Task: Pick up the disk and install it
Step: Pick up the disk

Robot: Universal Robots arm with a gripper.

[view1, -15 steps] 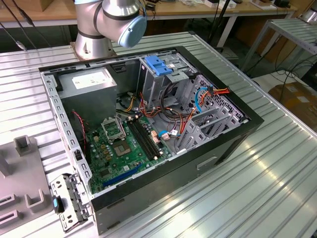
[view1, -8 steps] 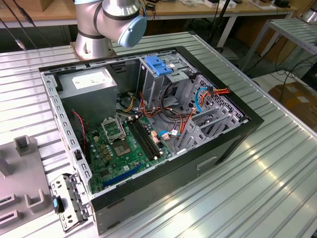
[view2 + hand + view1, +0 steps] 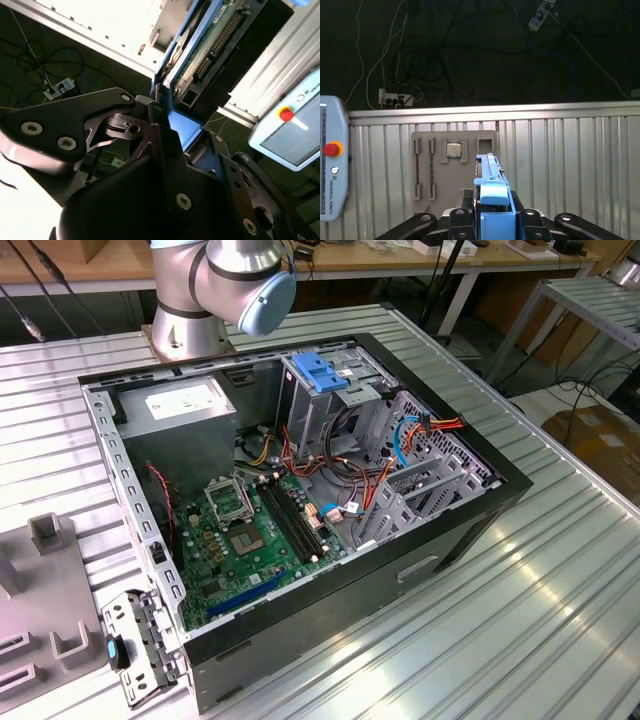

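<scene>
We begin with the ribbed metal table (image 3: 560,620): on it lies the open computer case (image 3: 480,515), holding the motherboard (image 3: 250,540), the power supply (image 3: 185,405) in one corner and the drive cage (image 3: 330,415) in the next. The disk (image 3: 495,192) stands on edge, clamped in the gripper (image 3: 495,217) – its long axis runs straight out from the fingers, toward the grey fixture plate (image 3: 435,165) by the table's edge

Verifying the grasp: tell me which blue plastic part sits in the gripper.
The blue rail of the disk, clamped in the gripper in both wrist views. The blue bracket sits atop the drive cage instead.
</scene>
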